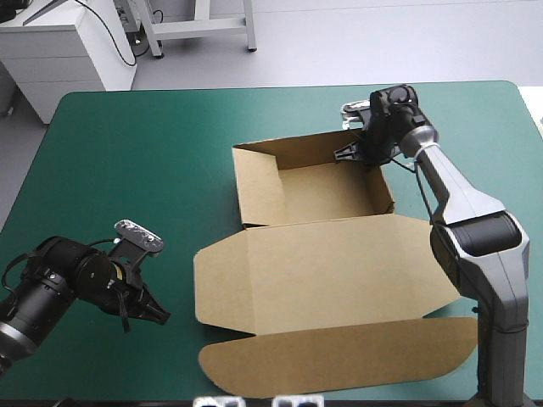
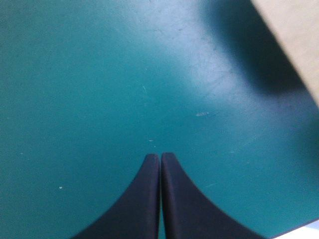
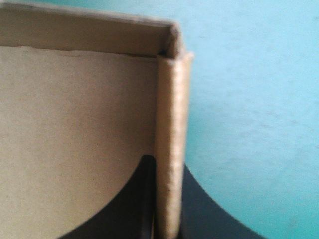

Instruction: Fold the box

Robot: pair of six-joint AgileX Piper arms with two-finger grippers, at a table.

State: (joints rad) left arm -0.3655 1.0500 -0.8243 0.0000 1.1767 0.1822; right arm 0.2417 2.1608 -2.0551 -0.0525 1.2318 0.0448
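The brown box (image 1: 318, 191) stands as an open tray in the middle of the table. Its lid (image 1: 322, 271) lies flat toward the front edge, with a long flap (image 1: 339, 360) beyond it. My right gripper (image 1: 362, 153) is at the tray's far right corner. In the right wrist view this gripper (image 3: 166, 162) is shut on the box, the right wall (image 3: 172, 114) held upright between its black fingers. My left gripper (image 1: 157, 315) rests low near the front left, apart from the lid. Its fingers (image 2: 160, 155) are shut over bare cover, and one corner of the box (image 2: 294, 45) shows ahead.
The teal-green cover (image 1: 127, 170) lies bare left of the box and along the far edge. The lid's front flap reaches close to the table's front edge. A white cabinet (image 1: 68, 51) stands beyond the far left corner.
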